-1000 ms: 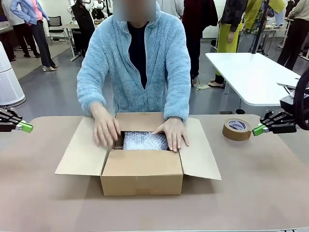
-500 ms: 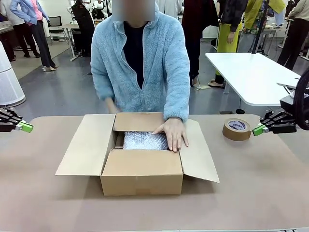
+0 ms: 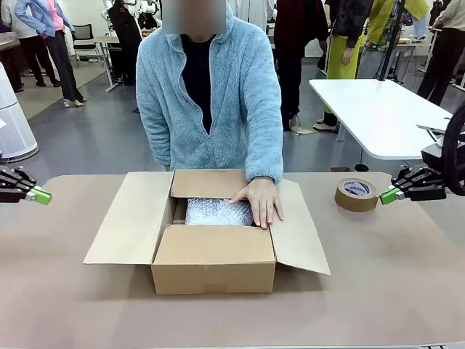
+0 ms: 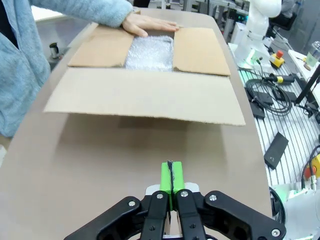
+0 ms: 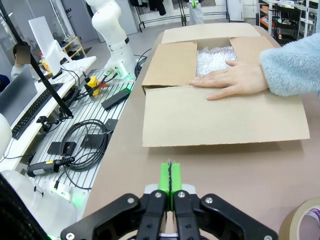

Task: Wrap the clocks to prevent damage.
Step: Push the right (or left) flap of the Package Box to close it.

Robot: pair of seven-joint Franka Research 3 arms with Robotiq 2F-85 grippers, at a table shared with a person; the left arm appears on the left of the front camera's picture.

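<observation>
While the clocks [image 3: 218,211] lie boxed, left hand [image 3: 43,195] and right hand [image 3: 390,194] flank them.

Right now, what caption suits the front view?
A person's hand rests on an open cardboard box holding the bubble-wrapped clocks; brown tape roll nearby.

bubble-wrapped bundle [image 3: 218,212]: 1 | cardboard box [image 3: 214,267]: 1 | tape roll [image 3: 356,195]: 1 | person's hand [image 3: 261,201]: 1 | table [image 3: 378,291]: 1 | grippers: 2, namely left gripper [image 3: 42,195] and right gripper [image 3: 385,195]

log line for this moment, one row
left jaws: shut, clear of box | right jaws: shut, near tape | bundle: in open box | hand: flat at bundle's edge
</observation>
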